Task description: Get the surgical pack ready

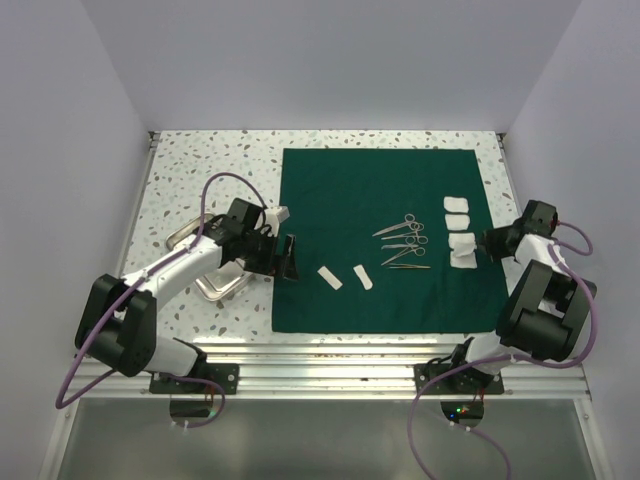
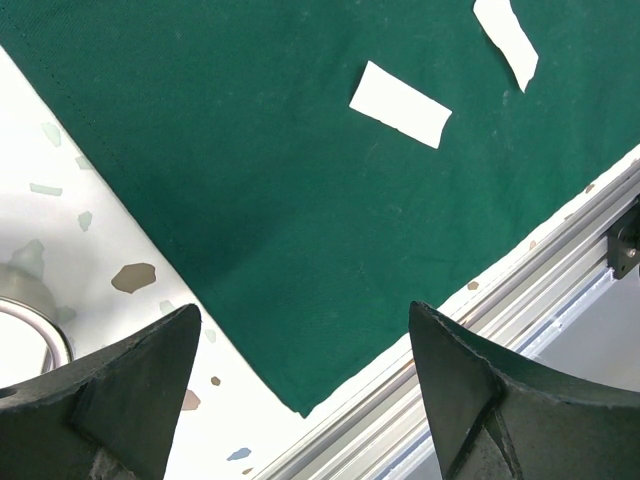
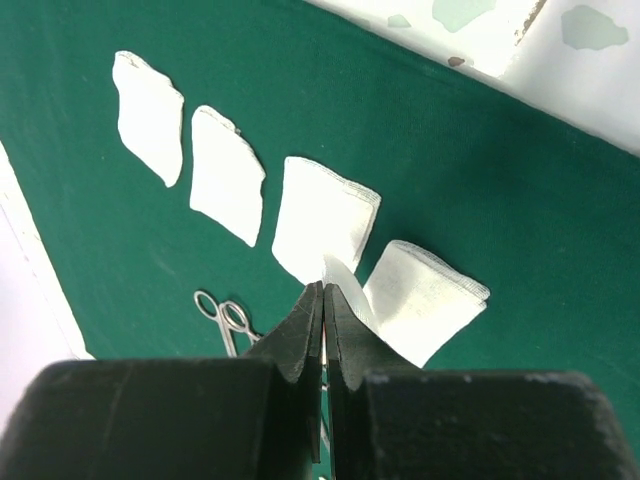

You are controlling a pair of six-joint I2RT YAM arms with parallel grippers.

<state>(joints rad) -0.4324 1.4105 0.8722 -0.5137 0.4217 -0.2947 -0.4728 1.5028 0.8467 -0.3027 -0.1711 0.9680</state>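
**Top view:** The dark green drape (image 1: 340,200) lies flat on the table (image 1: 200,170). The steel instruments (image 1: 405,240) sit at its middle, with four gauze pads (image 1: 458,222) in a column down its right side. Two white strips (image 1: 330,277) lie nearer the arms, and the metal tray (image 1: 215,288) sits off the cloth under the left arm. The left gripper (image 1: 287,258) hangs at the drape's left edge; the right gripper (image 1: 484,243) sits beside the nearest pads.

**Left wrist view:** The jaws are spread wide and empty, bracketing the drape's near corner. A careless descent could ruck the cloth and shift everything on it, or clip the tray just alongside.

**Right wrist view:** The jaws are clenched, tips between the two nearest pads. A lifted gauze corner meets them, possibly pinched, though that is hard to confirm. A sideways pull would likely drag a pad out of line.
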